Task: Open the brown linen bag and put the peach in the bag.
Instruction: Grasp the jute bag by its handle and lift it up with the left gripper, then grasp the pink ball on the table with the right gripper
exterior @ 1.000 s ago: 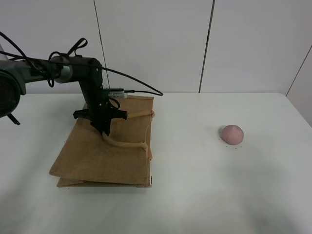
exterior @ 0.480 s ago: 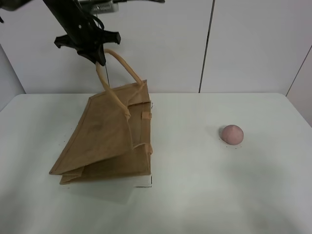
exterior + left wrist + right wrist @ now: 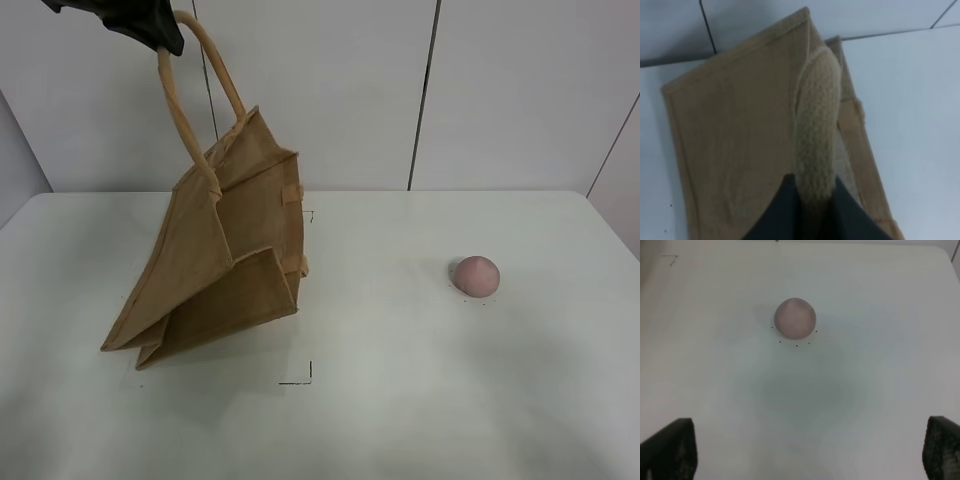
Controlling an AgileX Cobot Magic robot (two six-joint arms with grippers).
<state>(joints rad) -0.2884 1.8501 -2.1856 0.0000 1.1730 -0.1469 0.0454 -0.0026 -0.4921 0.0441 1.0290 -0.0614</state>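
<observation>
The brown linen bag (image 3: 225,250) hangs tilted from one light-tan loop handle (image 3: 190,90), its bottom left edge resting on the white table (image 3: 400,400). My left gripper (image 3: 165,35) is shut on that handle at the top left of the exterior view. In the left wrist view the handle (image 3: 815,135) runs between the dark fingers (image 3: 782,212) above the bag's panel (image 3: 735,160). The peach (image 3: 475,275) lies alone on the table at the right. My right gripper (image 3: 807,450) is open and empty, apart from the peach (image 3: 795,317); it is out of the exterior view.
Black corner marks (image 3: 300,378) are drawn on the table where the bag lay. A white panelled wall (image 3: 500,90) stands behind the table. The table's right edge (image 3: 610,225) is well away from the peach.
My left gripper has risen up and left with the handle. The bag has gone from lying flat to hanging tilted, its right side off the table. The peach has not moved.
</observation>
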